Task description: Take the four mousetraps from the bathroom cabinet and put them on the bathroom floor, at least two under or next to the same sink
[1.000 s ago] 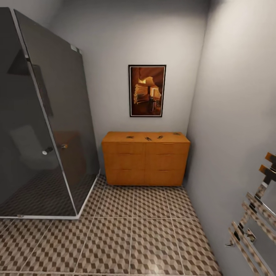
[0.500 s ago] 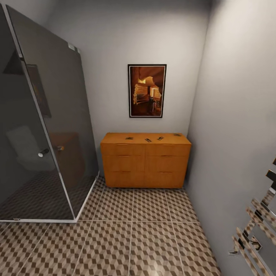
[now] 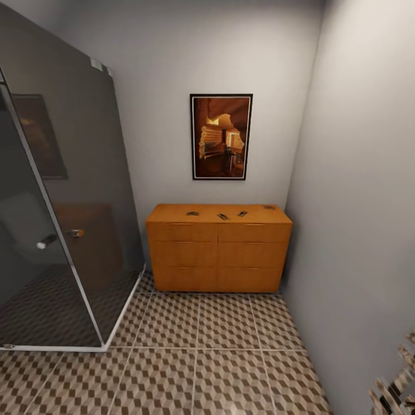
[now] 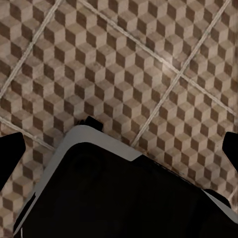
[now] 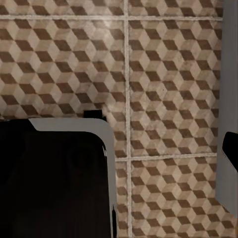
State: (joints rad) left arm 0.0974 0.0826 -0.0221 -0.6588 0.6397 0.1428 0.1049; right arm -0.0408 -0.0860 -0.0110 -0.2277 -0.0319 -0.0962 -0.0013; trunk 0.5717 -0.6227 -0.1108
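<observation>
Four mousetraps (image 3: 223, 216) lie spread along the top of the cabinet (image 3: 218, 253), against the far wall under a framed picture (image 3: 221, 137), so they sit in open reach once the robot gets close. The head view gives this whole scene, with the glass shower (image 3: 57, 219) on the left. Both wrist views look down on the bathroom floor (image 4: 148, 64) and the robot's dark base (image 4: 124, 198); whether either end effector is open or closed I cannot tell.
</observation>
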